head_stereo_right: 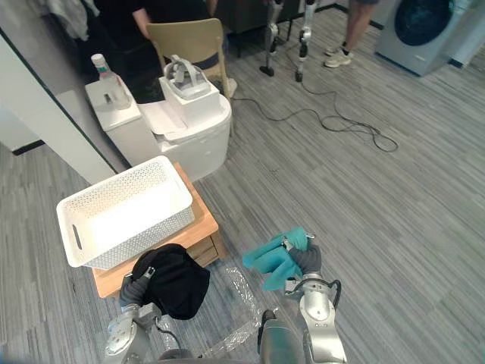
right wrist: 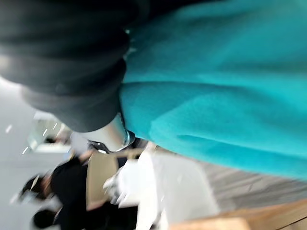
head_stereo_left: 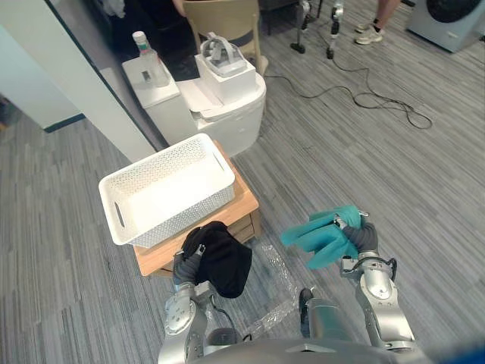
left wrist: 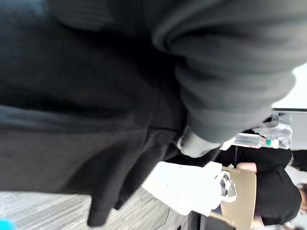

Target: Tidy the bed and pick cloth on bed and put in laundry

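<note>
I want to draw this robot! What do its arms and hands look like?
Its arms are silver-grey metal, built from chunky rounded pieces. The left hand and right hand each wear a dark ribbed cover, like a thick sock, over the back and wrist, with bits of silver finger peeking out.

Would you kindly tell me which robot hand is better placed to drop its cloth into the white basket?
Left, probably. The left robot hand, curled on the black cloth, is beside the near wall of the white basket; the right robot hand holds the teal cloth farther off, over the floor.
</note>
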### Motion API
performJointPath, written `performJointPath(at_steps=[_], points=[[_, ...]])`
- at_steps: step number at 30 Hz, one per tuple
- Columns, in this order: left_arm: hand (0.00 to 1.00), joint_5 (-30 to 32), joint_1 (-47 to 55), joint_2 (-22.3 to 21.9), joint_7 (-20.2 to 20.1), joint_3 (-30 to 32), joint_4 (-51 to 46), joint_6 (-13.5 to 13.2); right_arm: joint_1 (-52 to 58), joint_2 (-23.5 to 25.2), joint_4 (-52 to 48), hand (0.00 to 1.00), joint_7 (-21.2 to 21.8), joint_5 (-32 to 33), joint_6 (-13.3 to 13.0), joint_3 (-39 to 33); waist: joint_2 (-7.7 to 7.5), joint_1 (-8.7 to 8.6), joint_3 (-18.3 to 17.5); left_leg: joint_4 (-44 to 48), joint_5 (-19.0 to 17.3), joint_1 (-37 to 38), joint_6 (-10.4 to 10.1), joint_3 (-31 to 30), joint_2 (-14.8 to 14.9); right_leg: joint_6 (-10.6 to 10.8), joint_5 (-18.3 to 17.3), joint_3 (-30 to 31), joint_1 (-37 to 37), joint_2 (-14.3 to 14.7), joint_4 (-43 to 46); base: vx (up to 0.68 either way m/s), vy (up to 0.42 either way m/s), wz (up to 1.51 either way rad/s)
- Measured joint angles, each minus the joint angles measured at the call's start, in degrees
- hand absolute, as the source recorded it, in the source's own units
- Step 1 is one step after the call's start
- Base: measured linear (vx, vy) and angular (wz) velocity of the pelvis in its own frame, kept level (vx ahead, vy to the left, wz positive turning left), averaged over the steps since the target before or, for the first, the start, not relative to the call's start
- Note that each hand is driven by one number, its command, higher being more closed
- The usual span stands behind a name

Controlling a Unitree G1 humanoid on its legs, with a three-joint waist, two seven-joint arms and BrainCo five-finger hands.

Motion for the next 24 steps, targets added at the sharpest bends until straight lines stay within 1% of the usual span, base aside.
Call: performJointPath(at_steps=[1,2,3,4,5,6,7,8,9,10,11,12,13,14,15,16,17,19,20,21,22,23,24], points=[[1.00,-0.02,-0.32,-0.01,-0.12,-0.02,-0.04,0.00,0.02,0.59,-1.62,1.00,-0.02,0.01,-0.16,0.27,-0.24,-0.20,0.15,3.35,0.60,-2.02,0.97,2.43,0.69,-0.16,-0.10,-2.66,2.48,-0.69,-2.16,0.10,-0.169,1.16],[1.00,-0.06,-0.48,0.00,-0.10,-0.02,-0.03,-0.01,0.05,0.58,-2.37,1.00,-0.02,0.01,-0.34,0.28,-0.34,-0.32,0.22,5.16,0.86,-3.27,1.42,4.50,1.20,-0.22,-0.15,-4.64,3.83,-1.40,-3.28,0.08,-0.114,1.40],[1.00,-0.90,-0.93,0.03,0.09,-0.01,-0.02,-0.03,-0.02,0.22,-2.98,1.00,-0.14,0.02,-1.19,-0.12,-0.60,-0.40,0.32,8.33,0.85,-5.17,2.68,11.06,2.43,-0.18,-0.17,-7.49,6.10,-2.67,-5.05,0.07,-0.038,1.30],[1.00,-1.84,-1.39,0.15,0.14,0.03,0.07,-0.05,-0.21,-0.37,-3.20,1.00,-0.22,0.02,-1.68,-0.68,-1.00,-0.25,0.34,8.74,0.33,-5.95,3.53,18.37,2.79,0.23,-0.31,-9.13,7.11,-3.68,-6.04,0.08,0.029,1.37],[1.00,-2.19,-1.27,0.18,0.18,0.32,0.48,-0.06,-0.69,-0.74,-2.99,1.00,-0.44,0.03,-1.73,-0.99,-0.03,-0.13,-0.20,6.77,0.41,-6.21,3.78,23.23,2.06,0.94,-0.78,-10.51,7.36,-4.75,-6.20,0.09,0.121,0.95],[1.00,-2.20,-1.22,-0.06,0.19,0.55,0.79,-0.06,-0.90,-0.85,-2.70,1.00,-0.55,0.03,-1.73,-1.06,0.27,-0.23,-0.44,5.45,0.84,-6.02,3.23,23.79,1.47,1.46,-0.57,-11.10,7.35,-5.28,-6.24,0.11,0.190,0.73],[1.00,-2.18,-0.90,-0.22,0.28,0.85,0.87,-0.07,-1.82,-1.63,-1.83,1.00,-0.58,0.02,-1.60,-1.15,0.31,-0.09,-0.46,3.53,1.85,-5.67,1.63,23.44,-0.04,2.49,0.17,-11.27,7.35,-6.19,-7.26,0.11,0.182,0.37],[1.00,-2.18,-0.56,-0.27,0.41,1.47,0.93,-0.08,-2.64,-1.84,-1.40,1.00,-0.37,0.02,-1.42,-0.92,0.33,0.32,-0.44,3.07,2.00,-5.94,1.38,23.56,-0.83,3.21,1.59,-11.30,7.83,-6.53,-9.38,0.11,0.182,0.19],[1.00,-2.18,-0.45,-0.28,0.41,1.87,1.09,-0.07,-2.91,-1.81,-1.24,1.00,-0.33,0.02,-1.37,-0.94,0.32,0.41,-0.43,3.88,2.00,-6.36,1.37,23.56,-1.03,3.34,2.56,-11.31,8.51,-6.63,-10.98,0.10,0.142,0.07],[1.00,-2.17,-0.57,-0.28,0.42,2.57,1.30,-0.06,-3.10,-1.75,-1.13,1.00,-0.32,0.02,-1.37,-0.94,-0.16,0.25,-0.11,7.71,2.03,-7.76,1.42,23.45,-1.15,4.01,3.83,-11.47,10.31,-7.37,-13.52,0.16,0.245,0.19],[1.00,-2.15,-0.59,0.34,0.44,2.91,1.53,-0.06,-3.64,-1.57,-0.27,1.00,-0.31,0.01,-1.38,-1.01,-2.25,-0.13,1.65,14.37,1.09,-10.60,1.05,23.88,-0.57,4.88,5.03,-12.82,13.76,-10.03,-15.38,0.12,0.174,0.23],[1.00,-2.14,-0.47,0.32,0.44,2.83,1.54,-0.07,-3.64,-1.69,-0.06,1.00,-0.31,0.02,-1.38,-1.10,-2.24,-0.14,1.63,13.11,0.30,-10.63,0.96,24.19,-0.46,5.00,5.13,-12.97,14.22,-10.36,-15.52,0.14,0.282,0.26],[1.00,-2.13,0.01,0.32,0.42,2.01,1.48,-0.09,-3.26,-2.30,-0.02,1.00,-0.50,0.00,-1.38,-2.62,-1.04,-0.65,0.99,6.26,2.94,-10.23,1.34,25.52,1.43,5.37,5.28,-13.36,15.57,-10.36,-16.09,0.11,0.276,0.00],[1.00,-2.13,0.37,-0.14,0.43,2.27,1.15,-0.13,-3.09,-3.19,0.11,1.00,-0.67,-0.01,-1.36,-2.98,0.51,-0.31,0.47,3.45,5.93,-10.60,-1.32,26.15,3.19,7.80,4.88,-13.30,16.40,-10.26,-16.53,0.11,0.276,-0.07],[1.00,-2.14,0.41,-0.28,0.56,2.60,1.36,-0.13,-2.90,-3.23,0.26,1.00,-0.67,-0.02,-1.23,-2.80,-0.13,-0.10,0.43,3.98,5.45,-10.44,-0.53,26.47,2.17,8.73,5.10,-12.86,16.83,-11.01,-16.81,0.09,0.226,0.00],[1.00,-2.13,0.63,-0.22,1.13,3.58,0.59,-0.42,-2.02,-2.41,-0.29,1.00,-0.57,-0.02,-1.25,-2.31,-1.31,-0.67,0.39,3.87,4.55,-10.62,0.27,26.37,0.61,9.30,5.75,-13.13,16.92,-12.58,-16.85,0.10,0.239,0.19],[1.00,-2.10,0.72,0.20,1.13,4.16,0.21,-0.95,-1.83,-0.94,-0.32,1.00,-0.49,-0.02,-1.27,-2.22,-2.78,-0.58,0.51,4.40,3.61,-10.95,0.69,26.38,-0.48,9.66,5.95,-13.39,16.92,-13.73,-17.12,0.11,0.269,0.26],[1.00,-1.97,0.99,0.17,1.10,4.45,0.21,-0.96,-1.86,0.62,-0.33,1.00,0.03,-0.04,-1.27,-2.01,-3.88,-0.49,0.26,6.27,2.40,-12.14,1.44,25.97,-0.94,10.95,6.89,-14.46,17.23,-14.51,-17.27,0.09,0.186,0.23],[1.00,-1.67,1.56,0.38,1.00,4.44,0.14,-0.96,-1.92,0.88,-0.34,1.00,0.11,-0.04,-1.28,-1.88,-4.24,-0.49,0.05,6.67,1.73,-12.23,1.50,25.43,-1.32,11.81,7.60,-14.52,17.72,-14.83,-17.23,0.08,0.146,0.26],[1.00,-1.62,1.90,0.43,0.98,4.45,0.10,-0.96,-1.93,0.88,-0.34,1.00,0.11,-0.05,-1.29,-1.87,-4.67,-0.44,-0.21,6.42,1.47,-12.12,1.45,25.34,-1.82,12.05,7.85,-14.47,17.71,-15.35,-16.98,0.08,0.149,0.16],[1.00,-1.60,2.32,0.42,0.89,4.48,0.08,-0.93,-2.31,0.85,-0.34,1.00,0.13,-0.10,-1.28,-2.09,-5.04,-0.23,-0.22,5.90,0.92,-11.50,1.54,25.51,-2.57,12.05,7.86,-14.28,17.35,-16.45,-15.36,0.05,0.142,0.06],[1.00,-1.37,2.66,0.31,0.55,4.25,0.08,-0.84,-2.55,0.79,-0.33,1.00,0.14,-0.14,-1.28,-2.35,-5.00,-0.26,-0.24,4.99,0.40,-10.85,1.57,25.82,-3.37,11.96,7.82,-13.93,15.63,-17.48,-11.45,0.05,0.144,-0.01],[1.00,-0.93,2.93,0.30,0.21,4.27,0.08,-0.83,-2.70,0.61,-0.32,1.00,0.15,-0.15,-1.28,-2.39,-5.06,-0.23,-0.18,4.19,0.28,-10.25,1.65,26.18,-3.88,10.89,7.68,-13.12,14.05,-18.30,-8.42,0.03,0.172,-0.11]])
